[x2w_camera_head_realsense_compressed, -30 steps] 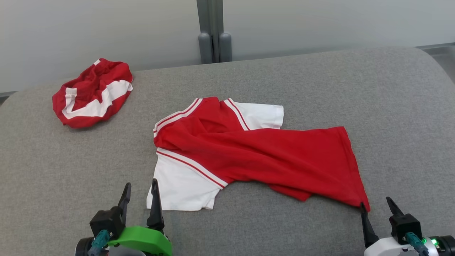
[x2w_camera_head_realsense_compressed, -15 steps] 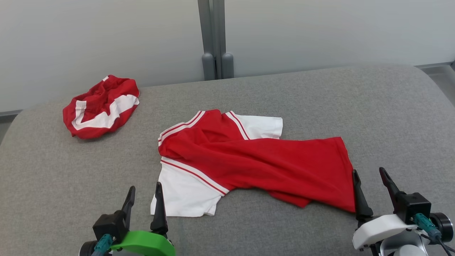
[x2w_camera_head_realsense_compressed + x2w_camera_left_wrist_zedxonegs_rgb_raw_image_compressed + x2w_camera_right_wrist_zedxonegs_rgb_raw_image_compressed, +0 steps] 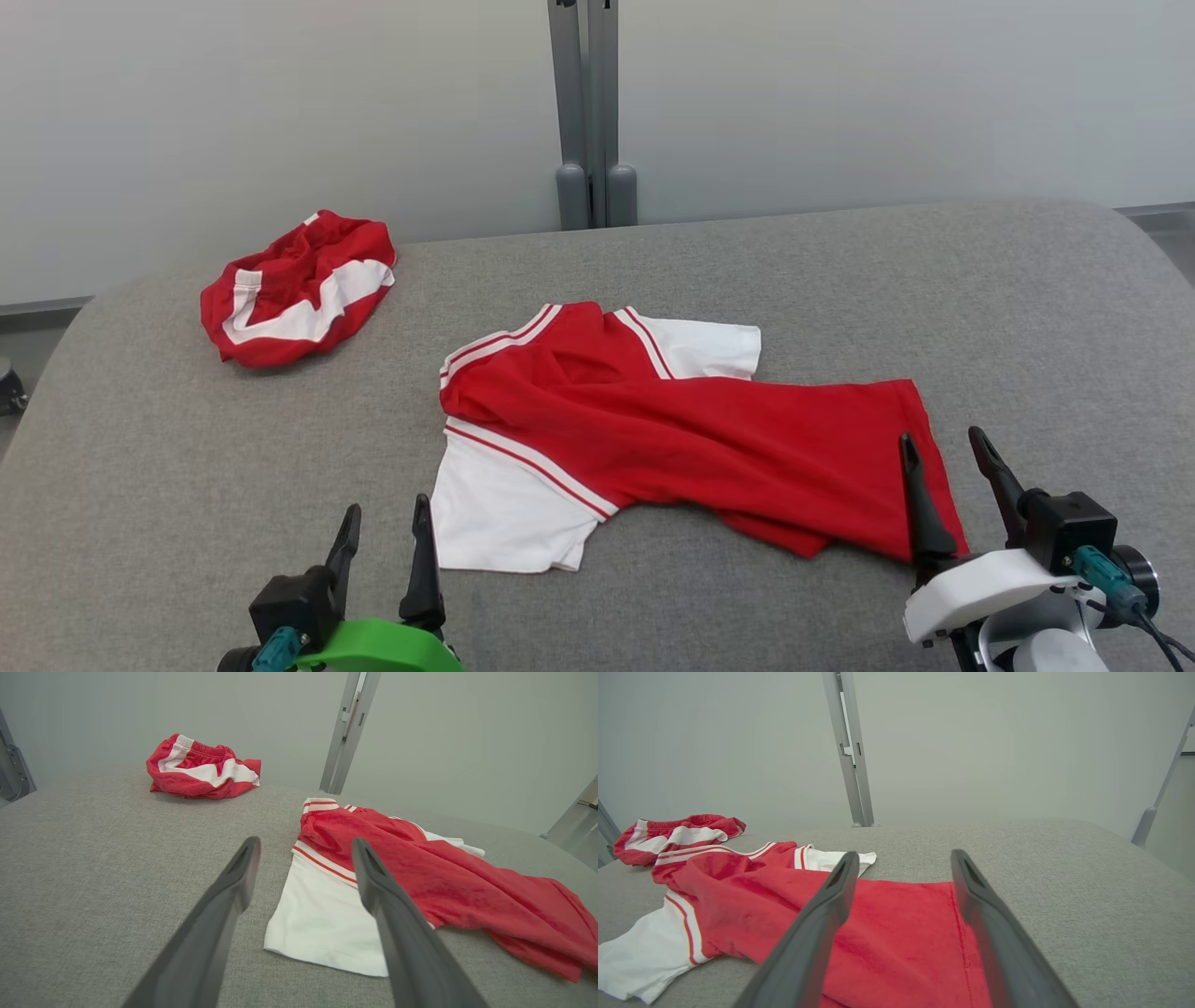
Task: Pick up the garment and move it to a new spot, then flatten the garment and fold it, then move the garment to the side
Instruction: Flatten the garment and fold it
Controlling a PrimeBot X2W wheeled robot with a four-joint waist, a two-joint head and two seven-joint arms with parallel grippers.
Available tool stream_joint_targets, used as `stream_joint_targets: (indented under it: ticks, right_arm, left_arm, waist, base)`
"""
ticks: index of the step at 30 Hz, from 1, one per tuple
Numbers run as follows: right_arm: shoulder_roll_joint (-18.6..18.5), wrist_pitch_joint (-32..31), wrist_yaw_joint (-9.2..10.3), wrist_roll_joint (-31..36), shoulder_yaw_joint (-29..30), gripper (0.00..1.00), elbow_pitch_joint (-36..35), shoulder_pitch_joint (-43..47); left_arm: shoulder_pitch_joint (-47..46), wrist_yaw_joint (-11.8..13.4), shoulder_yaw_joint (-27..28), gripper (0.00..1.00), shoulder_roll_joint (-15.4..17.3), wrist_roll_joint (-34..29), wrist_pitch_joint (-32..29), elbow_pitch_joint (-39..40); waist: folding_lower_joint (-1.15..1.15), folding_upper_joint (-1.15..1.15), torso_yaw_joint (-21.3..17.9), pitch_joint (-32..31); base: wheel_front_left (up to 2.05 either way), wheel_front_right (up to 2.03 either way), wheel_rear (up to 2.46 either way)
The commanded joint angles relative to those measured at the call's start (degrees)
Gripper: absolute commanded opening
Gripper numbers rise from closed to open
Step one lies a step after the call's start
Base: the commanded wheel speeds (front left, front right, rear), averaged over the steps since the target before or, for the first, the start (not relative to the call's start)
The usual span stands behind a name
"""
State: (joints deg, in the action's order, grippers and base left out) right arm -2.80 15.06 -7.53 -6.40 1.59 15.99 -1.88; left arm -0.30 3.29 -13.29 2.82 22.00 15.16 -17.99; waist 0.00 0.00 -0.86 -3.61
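Shirt (image 3: 691,439) lies rumpled; left end effector (image 3: 387,504) at 7 o'clock and right end effector (image 3: 939,435) at 5 o'clock are held wide and empty, probably for hem grasps.

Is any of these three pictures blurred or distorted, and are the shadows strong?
Head view: sharp, soft even light, only a thin shadow under the shirt. Left wrist view: the wide lens makes the grey surface look domed, and the left gripper looms large. Right wrist view: the right gripper looks slightly soft near the lens; no glare.
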Motion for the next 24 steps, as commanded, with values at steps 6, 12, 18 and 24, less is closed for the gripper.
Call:
stream_joint_targets:
  ticks: [6,12,18,24]
  right_arm:
    - [-0.2,0.2,0.08,-0.6,-0.4,1.0,0.0,-0.8]
    - [-0.2,0.2,0.08,-0.2,-0.4,1.0,0.2,-0.4]
    - [-0.1,-0.1,0.08,1.8,2.7,1.0,6.1,0.2]
    - [-0.2,-0.1,0.08,1.2,3.7,1.0,11.6,-1.0]
  left_arm:
    - [1.0,0.4,-0.3,1.0,0.1,0.6,0.0,-0.4]
    - [-1.0,0.5,-1.6,1.0,0.2,0.8,-1.6,-6.4]
    - [-6.2,2.4,-1.0,1.0,0.4,1.6,-7.3,-16.6]
    - [-10.4,1.4,-0.6,1.0,0.3,3.2,-8.0,-23.4]
  waist:
    - [0.0,0.0,0.0,0.3]
    - [0.0,0.0,-0.3,1.0]
    - [0.0,0.0,-1.9,2.5]
    - [0.0,0.0,-4.4,3.8]
  base:
    - [0.0,0.0,0.0]
    - [0.0,0.0,0.0]
    - [0.0,0.0,0.0]
    - [0.0,0.0,0.0]
